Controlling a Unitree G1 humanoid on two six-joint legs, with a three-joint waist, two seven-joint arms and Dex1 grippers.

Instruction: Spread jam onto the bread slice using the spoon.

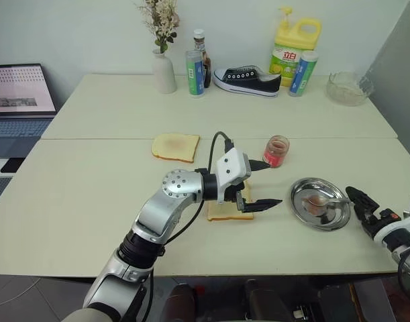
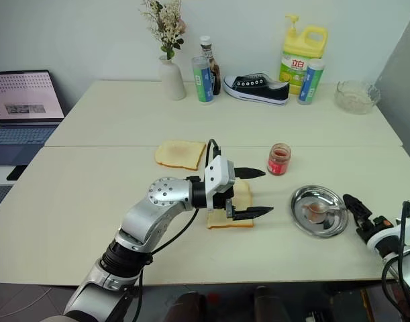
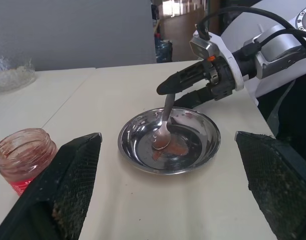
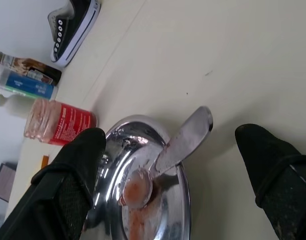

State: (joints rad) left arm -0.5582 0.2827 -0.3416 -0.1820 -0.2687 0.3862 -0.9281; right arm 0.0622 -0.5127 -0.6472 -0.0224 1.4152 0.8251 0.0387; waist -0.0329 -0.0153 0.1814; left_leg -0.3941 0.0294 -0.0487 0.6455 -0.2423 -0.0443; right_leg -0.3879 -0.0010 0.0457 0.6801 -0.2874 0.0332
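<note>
Left fingers (image 1: 264, 182): apart, empty, above the bread slice (image 1: 226, 210).
Right fingers (image 4: 168, 165): apart, either side of the spoon (image 4: 175, 150) handle.
Spoon: bowl with jam (image 3: 168, 149) in steel dish (image 1: 305, 190).
Jar (image 1: 276, 151): on desk (image 1: 90, 194), near dish.

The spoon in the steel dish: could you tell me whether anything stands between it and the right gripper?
Nothing visible does. The spoon lies with its bowl in the steel dish and its handle over the rim towards the open right gripper, whose fingers flank the handle with bare table between. The jam jar stands beyond the dish.
</note>
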